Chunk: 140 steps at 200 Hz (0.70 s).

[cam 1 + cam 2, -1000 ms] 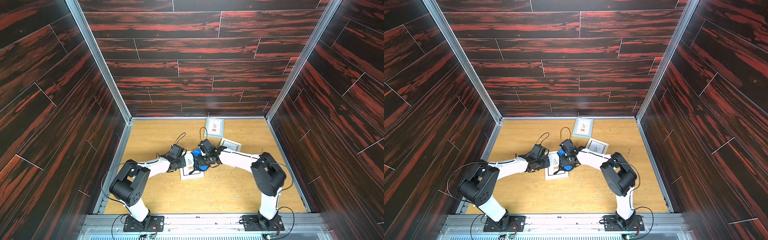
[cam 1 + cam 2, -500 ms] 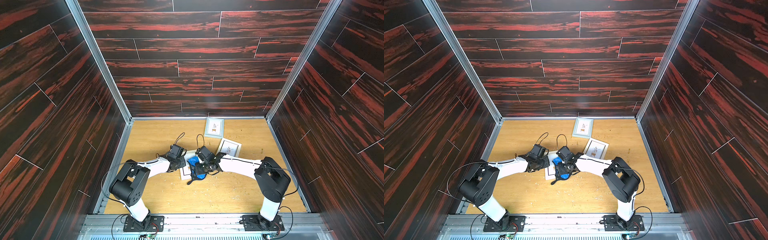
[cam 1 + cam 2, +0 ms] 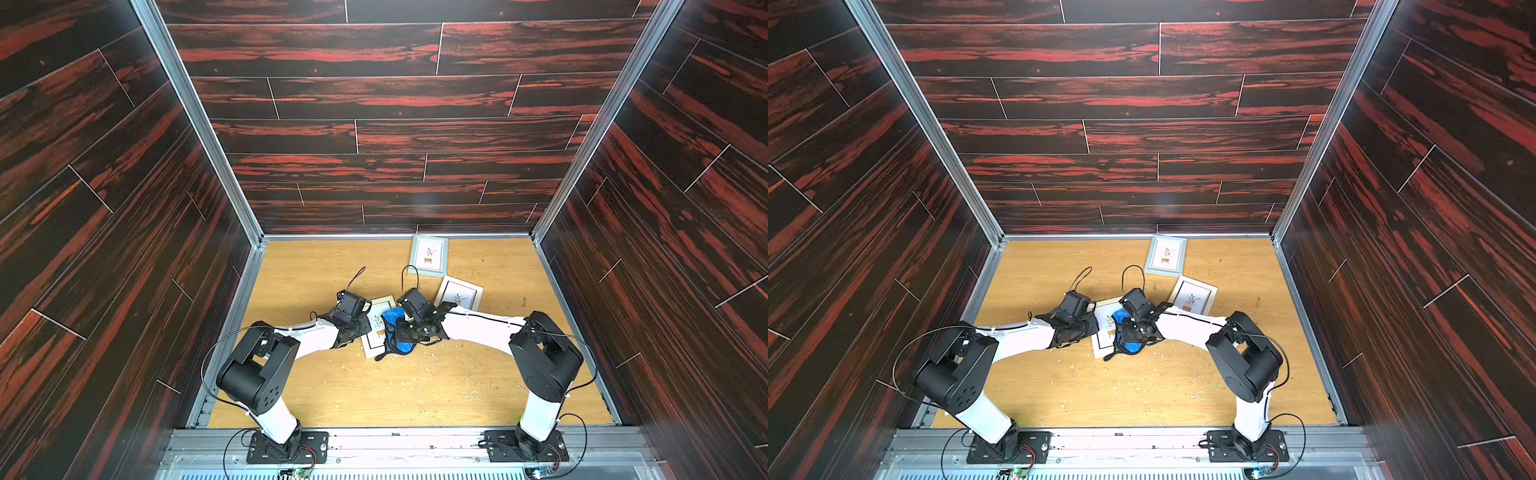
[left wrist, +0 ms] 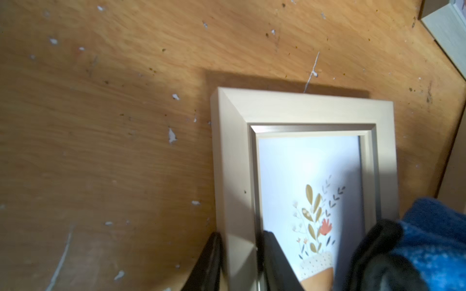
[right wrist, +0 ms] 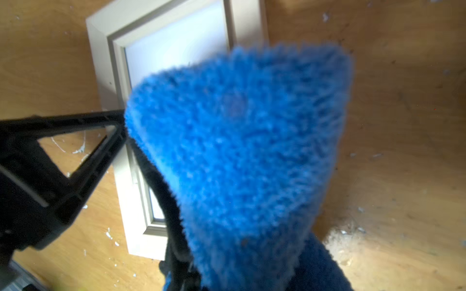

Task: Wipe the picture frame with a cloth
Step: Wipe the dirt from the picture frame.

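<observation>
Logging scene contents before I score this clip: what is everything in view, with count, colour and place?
near frame: one, cream, between the two arms.
second cream frame: one, cream, behind the right arm.
grey-blue frame: one, by the back wall.
cloth: one, bright blue with black edging, over one side of the near frame.
flecks: many, white, scattered on the table.
table: one, light wood.
walls: three, dark red-black wood grain, around the table.
left arm, right arm: two, white and black.
left gripper: black, jaws clamped on the near frame's rail.
right gripper: black, jaws shut on the cloth.
</observation>
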Available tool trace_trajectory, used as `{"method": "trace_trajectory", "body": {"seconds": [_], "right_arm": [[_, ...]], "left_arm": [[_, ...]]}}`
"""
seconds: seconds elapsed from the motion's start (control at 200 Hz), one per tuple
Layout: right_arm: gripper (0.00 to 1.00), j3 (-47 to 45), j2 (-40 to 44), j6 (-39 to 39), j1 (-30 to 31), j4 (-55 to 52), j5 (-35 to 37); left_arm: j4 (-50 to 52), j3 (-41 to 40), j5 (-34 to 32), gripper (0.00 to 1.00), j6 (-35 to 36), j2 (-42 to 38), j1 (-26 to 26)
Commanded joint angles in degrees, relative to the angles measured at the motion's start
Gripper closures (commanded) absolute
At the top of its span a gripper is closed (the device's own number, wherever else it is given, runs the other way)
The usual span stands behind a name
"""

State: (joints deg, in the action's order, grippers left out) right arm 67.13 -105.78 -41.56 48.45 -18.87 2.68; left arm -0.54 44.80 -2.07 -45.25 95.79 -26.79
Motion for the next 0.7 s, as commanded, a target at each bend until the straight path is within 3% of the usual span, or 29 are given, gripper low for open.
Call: {"method": "trace_trajectory", "body": {"seconds": [0.0, 0.15, 0.261, 0.376, 0.506, 0.696], "right_arm": [[1.0, 4.2, -4.8, -1.0, 4.2, -2.1, -2.3], [1.0, 8.1, -8.2, -1.5, 5.3, -4.6, -1.8], [1.0, 3.0, -4.8, -1.9, 1.1, -5.4, 1.7], [1.0, -1.5, -1.7, -1.4, -2.2, -2.9, 0.9], [1.0, 1.5, -4.1, -1.8, 0.3, 0.1, -4.0], [1.0, 9.0, -9.5, -1.2, 1.9, -5.0, -1.4]], "left_arm": [[3.8, -2.0, -1.1, 0.73, -1.5, 1.5, 0.3], [4.0, -2.5, -1.5, 0.73, -1.5, 0.9, 0.2], [3.8, -2.7, -1.4, 0.73, -1.4, 0.8, 0.3], [3.3, -2.9, -1.1, 0.73, -1.3, 0.9, 0.2], [3.2, -2.8, -0.8, 0.73, -1.2, 0.9, 0.2], [3.1, -2.5, 0.3, 0.73, -0.3, 1.1, 0.3]]}}
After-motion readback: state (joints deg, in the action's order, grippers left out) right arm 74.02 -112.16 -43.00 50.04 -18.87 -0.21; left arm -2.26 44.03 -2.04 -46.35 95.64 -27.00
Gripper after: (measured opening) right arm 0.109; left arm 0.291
